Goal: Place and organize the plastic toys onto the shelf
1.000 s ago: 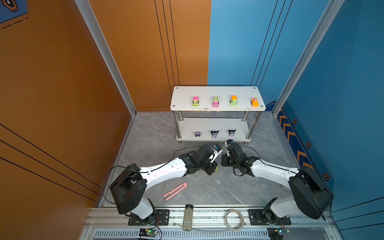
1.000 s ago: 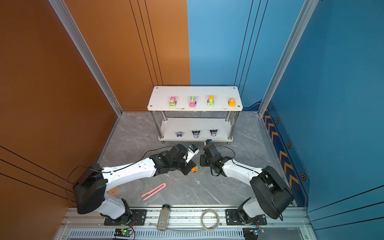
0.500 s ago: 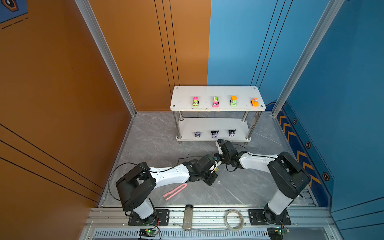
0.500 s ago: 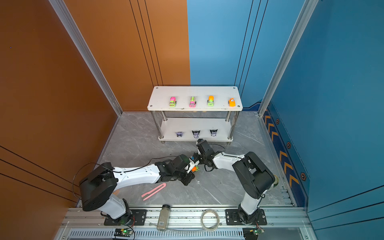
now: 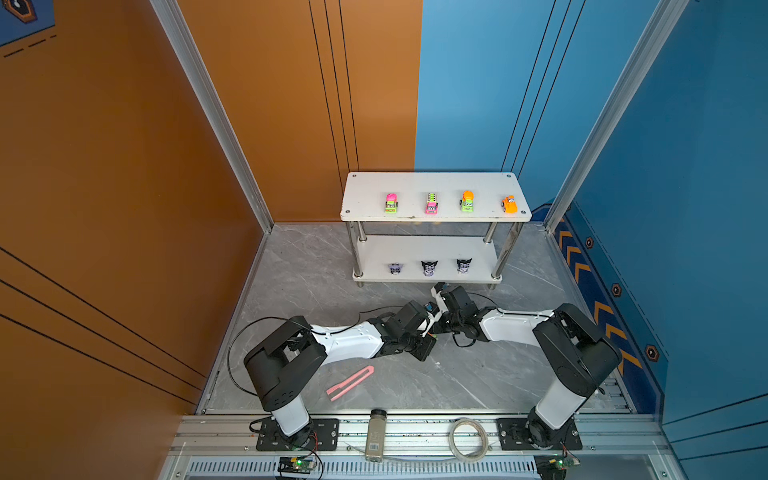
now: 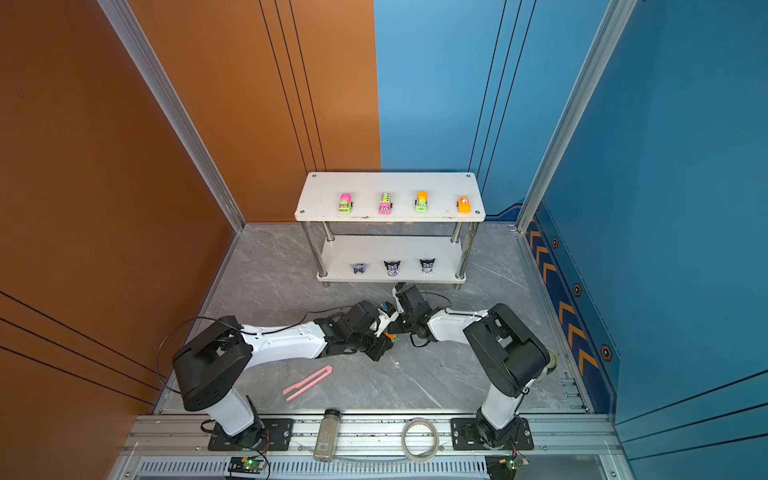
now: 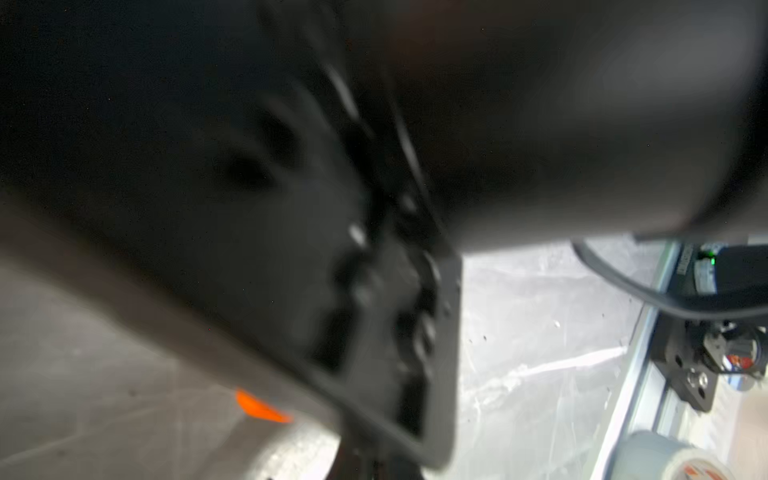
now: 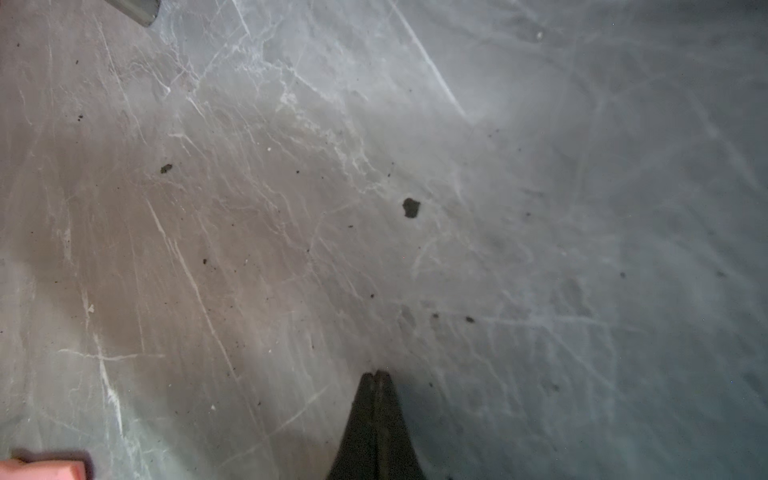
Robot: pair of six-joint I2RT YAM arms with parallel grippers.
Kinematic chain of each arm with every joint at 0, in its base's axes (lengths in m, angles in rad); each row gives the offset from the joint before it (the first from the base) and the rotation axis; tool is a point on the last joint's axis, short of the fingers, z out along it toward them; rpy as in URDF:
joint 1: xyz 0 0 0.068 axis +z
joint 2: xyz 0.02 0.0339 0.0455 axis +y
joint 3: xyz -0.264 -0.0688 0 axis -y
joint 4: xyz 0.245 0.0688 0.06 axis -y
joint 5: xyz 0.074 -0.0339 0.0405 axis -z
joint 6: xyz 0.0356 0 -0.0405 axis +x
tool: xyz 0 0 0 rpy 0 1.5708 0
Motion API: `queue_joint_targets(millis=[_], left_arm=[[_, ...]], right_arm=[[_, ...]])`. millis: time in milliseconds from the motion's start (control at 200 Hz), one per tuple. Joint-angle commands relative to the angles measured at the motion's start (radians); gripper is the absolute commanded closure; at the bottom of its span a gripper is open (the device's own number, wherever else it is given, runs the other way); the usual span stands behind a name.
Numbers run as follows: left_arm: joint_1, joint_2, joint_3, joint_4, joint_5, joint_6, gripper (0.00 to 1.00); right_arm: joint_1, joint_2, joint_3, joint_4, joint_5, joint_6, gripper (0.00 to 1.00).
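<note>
Right pincer (image 8: 376, 378) tips pressed together, nothing between them, close over the grey marbled worktop (image 8: 249, 208). Dark specks (image 8: 411, 208) dot the surface. Pink object (image 8: 41, 469) at one corner, metal tube end (image 8: 139, 10) at another.

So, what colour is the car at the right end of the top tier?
The car is orange; a top view shows it best.

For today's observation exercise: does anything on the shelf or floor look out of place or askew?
The orange car sits angled on the top tier; its three neighbours face forward. The left figurine below shows no ears, perhaps tipped. An orange toy lies on the floor between the arms.
</note>
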Motion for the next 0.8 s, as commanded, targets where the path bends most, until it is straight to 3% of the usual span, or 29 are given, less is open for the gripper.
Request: queue_joint_targets(millis=[0,601,791], left_arm=[[0.043,0.043,0.002,-0.021,-0.011,-0.029,0.95],[0.119,0.026,-0.007,-0.057,-0.033,0.009,0.93],[0.162,0.051,0.027,-0.067,-0.029,0.047,0.93]], right_arm=[[0.001,-0.025,-0.031,0.015,-0.037,0.010,1.00],[0.053,-0.226,-0.141,-0.008,-0.023,0.059,1.00],[0.067,-0.255,-0.158,-0.013,0.035,0.066,1.00]])
